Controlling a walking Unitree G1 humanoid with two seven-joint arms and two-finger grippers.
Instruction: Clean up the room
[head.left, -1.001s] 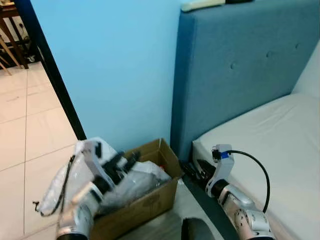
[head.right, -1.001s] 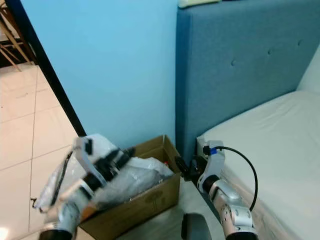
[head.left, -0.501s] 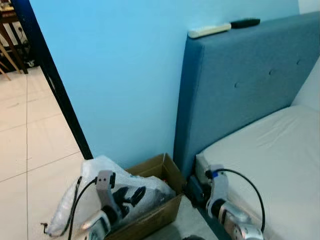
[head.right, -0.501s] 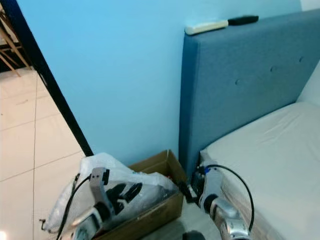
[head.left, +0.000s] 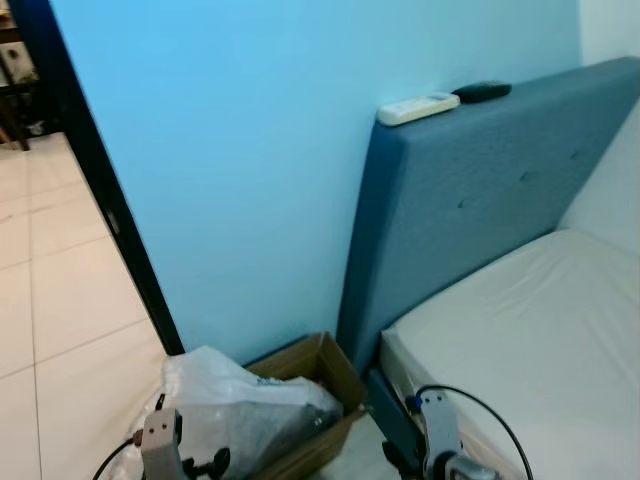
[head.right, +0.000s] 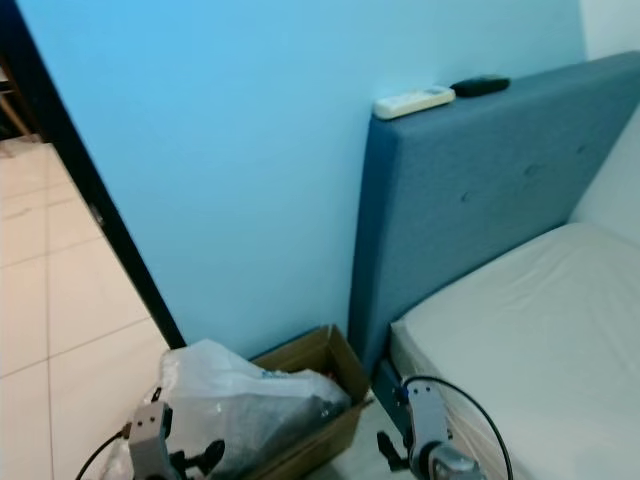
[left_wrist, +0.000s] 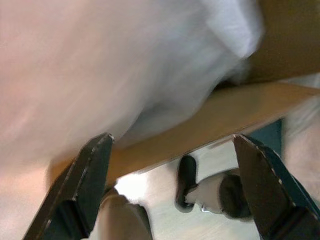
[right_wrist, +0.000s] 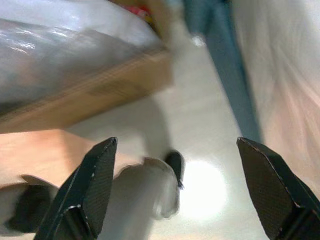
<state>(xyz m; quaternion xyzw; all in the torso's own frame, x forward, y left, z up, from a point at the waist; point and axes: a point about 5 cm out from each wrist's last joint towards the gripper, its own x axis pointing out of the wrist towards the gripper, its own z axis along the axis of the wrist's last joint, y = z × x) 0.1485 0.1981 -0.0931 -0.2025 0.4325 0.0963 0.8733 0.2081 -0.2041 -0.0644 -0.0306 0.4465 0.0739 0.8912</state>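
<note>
left gripper (left_wrist: 170, 185) jaws wide, empty | right gripper (right_wrist: 175, 190) jaws wide, empty | crumpled clear plastic bag (head.left: 235, 405) atop open brown cardboard box (head.left: 320, 375), just ahead of left jaws | left arm nearer

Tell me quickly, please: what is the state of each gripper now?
Left gripper: open, holding nothing, near the cardboard box.
Right gripper: open, holding nothing, above the floor.
</note>
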